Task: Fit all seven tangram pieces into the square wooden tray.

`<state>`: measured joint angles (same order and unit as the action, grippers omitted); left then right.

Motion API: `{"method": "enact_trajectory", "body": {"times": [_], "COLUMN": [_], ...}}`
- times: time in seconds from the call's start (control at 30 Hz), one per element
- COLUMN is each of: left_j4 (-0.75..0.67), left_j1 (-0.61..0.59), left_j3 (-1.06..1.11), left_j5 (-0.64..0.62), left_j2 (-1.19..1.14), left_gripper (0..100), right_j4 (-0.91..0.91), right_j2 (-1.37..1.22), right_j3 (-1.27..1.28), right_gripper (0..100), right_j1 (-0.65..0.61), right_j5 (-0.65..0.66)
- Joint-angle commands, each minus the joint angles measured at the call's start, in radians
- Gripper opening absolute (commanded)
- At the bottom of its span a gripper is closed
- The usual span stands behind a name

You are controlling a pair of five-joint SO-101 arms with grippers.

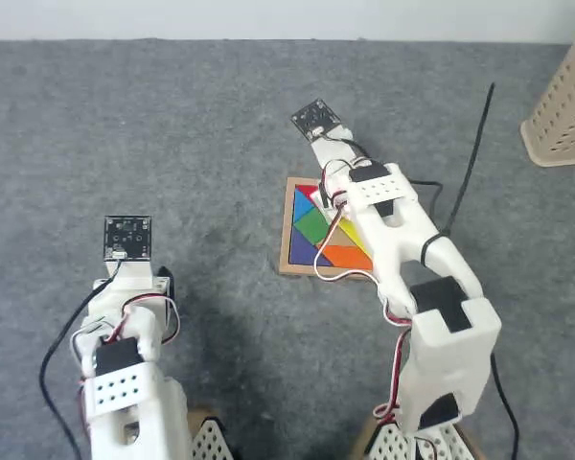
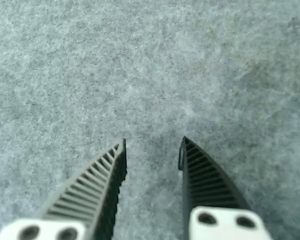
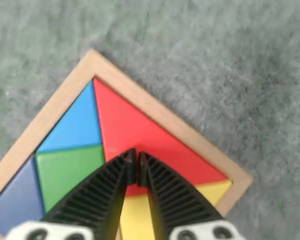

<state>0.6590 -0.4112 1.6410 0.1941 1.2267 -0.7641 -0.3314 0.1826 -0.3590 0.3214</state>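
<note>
The tray (image 1: 286, 230) lies on the grey surface (image 1: 172, 144), pieces (image 1: 311, 225) inside; the right arm (image 1: 431, 259) hides part, so I cannot count seven. The right pincer (image 3: 136, 155) is closed, tips right above the red piece (image 3: 135, 125); touching or not, I cannot tell. If it drags there, I think the piece may jump out or the tray may slide. The left pincer (image 2: 152, 145) is open, well apart.

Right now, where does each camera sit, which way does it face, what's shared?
High: fixed above and behind, looking down at mat, tray, left arm, right arm.
Left wrist: on left arm, facing bare mat; left jaws open.
Right wrist: on right arm, facing tray; right jaws shut over red piece.
Shared: high and right wrist show the tray.
</note>
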Motion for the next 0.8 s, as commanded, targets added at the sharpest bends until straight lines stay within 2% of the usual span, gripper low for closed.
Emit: {"method": "enact_trajectory", "body": {"times": [0.0,0.47,0.57,0.77], "left_j4": [-0.026,-0.026,-0.026,-0.026], "left_j1": [-0.005,-0.005,-0.005,-0.005], "left_j3": [-0.004,-0.004,-0.004,-0.004], "left_j5": [0.006,0.006,0.006,0.006], "left_j2": [0.02,0.02,0.02,0.02], "left_gripper": [17,17,17,17], "right_j4": [-0.113,-0.498,-0.455,-0.229], "right_j2": [0.134,0.213,0.305,0.598], "right_j3": [-0.058,-0.017,0.124,0.568], "right_gripper": [0.6,0.6,0.6,0.6], "right_j1": [0.002,0.105,0.17,0.32], "right_j5": [-0.012,-0.02,-0.071,-0.078]}}
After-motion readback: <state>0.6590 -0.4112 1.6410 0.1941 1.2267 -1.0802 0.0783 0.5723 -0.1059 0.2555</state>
